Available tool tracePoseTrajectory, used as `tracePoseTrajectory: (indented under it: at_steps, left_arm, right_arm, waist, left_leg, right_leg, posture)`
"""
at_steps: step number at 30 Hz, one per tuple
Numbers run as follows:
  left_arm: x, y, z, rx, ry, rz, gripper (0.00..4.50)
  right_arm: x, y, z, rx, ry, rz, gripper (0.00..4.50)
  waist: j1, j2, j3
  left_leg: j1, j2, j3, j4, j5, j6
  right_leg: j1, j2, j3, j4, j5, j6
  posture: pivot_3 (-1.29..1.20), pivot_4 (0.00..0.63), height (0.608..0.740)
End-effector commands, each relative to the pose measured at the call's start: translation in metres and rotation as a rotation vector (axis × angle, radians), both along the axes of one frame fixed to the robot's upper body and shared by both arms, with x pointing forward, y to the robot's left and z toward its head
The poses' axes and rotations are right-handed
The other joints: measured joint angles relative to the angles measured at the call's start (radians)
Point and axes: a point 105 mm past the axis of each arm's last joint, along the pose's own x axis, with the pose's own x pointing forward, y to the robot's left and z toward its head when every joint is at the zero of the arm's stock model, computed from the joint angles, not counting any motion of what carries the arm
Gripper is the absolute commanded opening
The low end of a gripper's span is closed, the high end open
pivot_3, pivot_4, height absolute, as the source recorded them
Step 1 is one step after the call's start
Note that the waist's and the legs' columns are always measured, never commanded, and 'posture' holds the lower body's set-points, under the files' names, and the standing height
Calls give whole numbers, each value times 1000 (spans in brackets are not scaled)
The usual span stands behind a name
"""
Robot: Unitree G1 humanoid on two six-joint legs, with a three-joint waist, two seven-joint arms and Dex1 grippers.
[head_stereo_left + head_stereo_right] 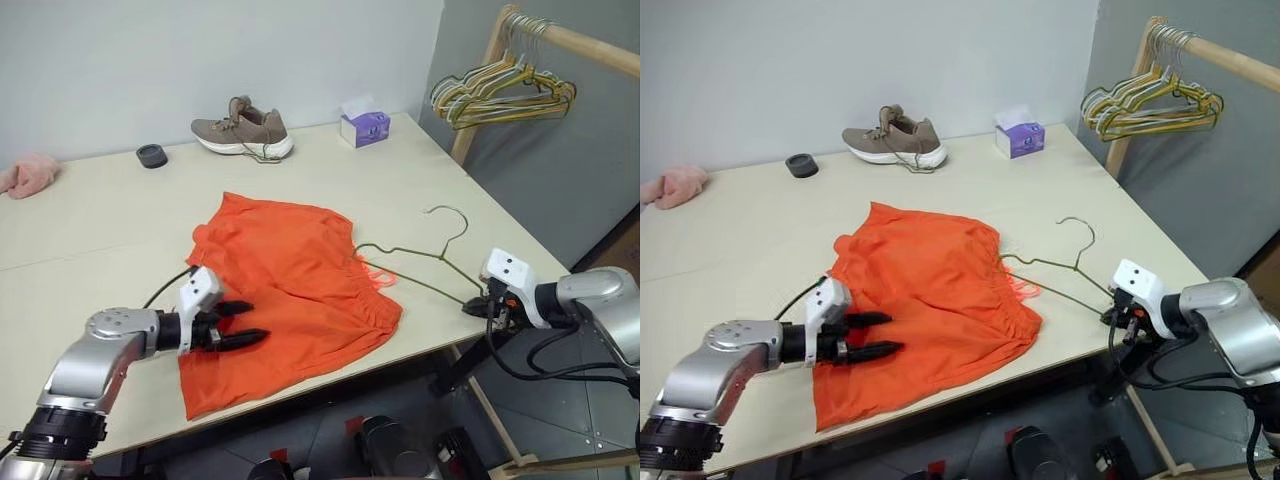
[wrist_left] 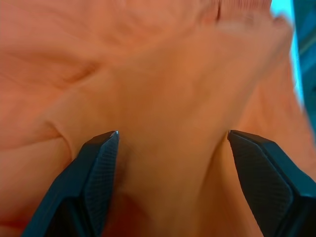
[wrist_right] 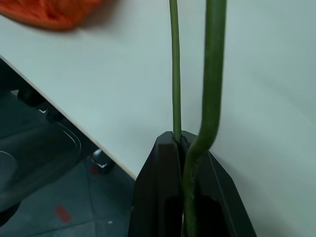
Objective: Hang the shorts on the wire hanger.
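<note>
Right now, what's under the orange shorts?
One end of the thin olive wire hanger disappears beneath the bright orange thin-fabric shorts, on the pale tabletop. How far it reaches underneath is covered.

I work in plain test room: pale table (image 1: pixel 90 240), bare grey walls, wooden rack (image 1: pixel 560 40) holding bunched hangers (image 1: pixel 505 90), shoe (image 1: pixel 243 128), tissue box (image 1: pixel 364 125).

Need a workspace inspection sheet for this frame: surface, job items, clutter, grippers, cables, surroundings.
Surface: pale table, shorts lie flat on it.
Job's things: orange shorts; wire hanger, one end under the shorts' waistband.
Clutter: shoe, tissue box, black disc, pink cloth, all at the far edge.
Grippers: left gripper open over the shorts; right gripper shut on the hanger's corner.
Cables: black cable by the left wrist.
Surroundings: hanger bunch on a wooden rail.
</note>
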Motion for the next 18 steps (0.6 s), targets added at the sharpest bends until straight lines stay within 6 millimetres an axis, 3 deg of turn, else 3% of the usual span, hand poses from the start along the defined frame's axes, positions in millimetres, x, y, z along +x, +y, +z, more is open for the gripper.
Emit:
tracePoseTrajectory:
  at_steps: [1,5,12,18]
  left_arm:
    - [-14,2,-10,58,7,-71,3726]
    - [-23,6,-18,79,18,-81,3726]
    - [-27,3,-17,64,12,-78,3726]
    - [-18,-1,-3,-3,-29,-39,3726]
  right_arm:
    - [1,-9,3,-18,-7,-30,0]
    - [-8,-5,1,12,59,6,0]
    - [-18,14,19,95,90,107,0]
    - [-26,24,24,127,136,140,0]
  waist:
    - [-4,0,0]
    - [-13,1,0]
    - [-13,1,0]
    - [-9,0,0]
  left_leg:
    - [0,0,0,0,-1,0]
    - [3,1,1,-2,-1,1]
    - [4,1,2,-3,-1,1]
    - [4,1,2,-4,-1,1]
  right_leg:
    - [0,0,0,0,0,0]
    - [1,0,1,0,-1,-1]
    - [1,0,1,0,-1,-2]
    - [1,0,1,0,-2,-3]
  posture:
    - [-288,79,740]
    - [-279,79,740]
    - [-269,80,740]
    - [-266,82,740]
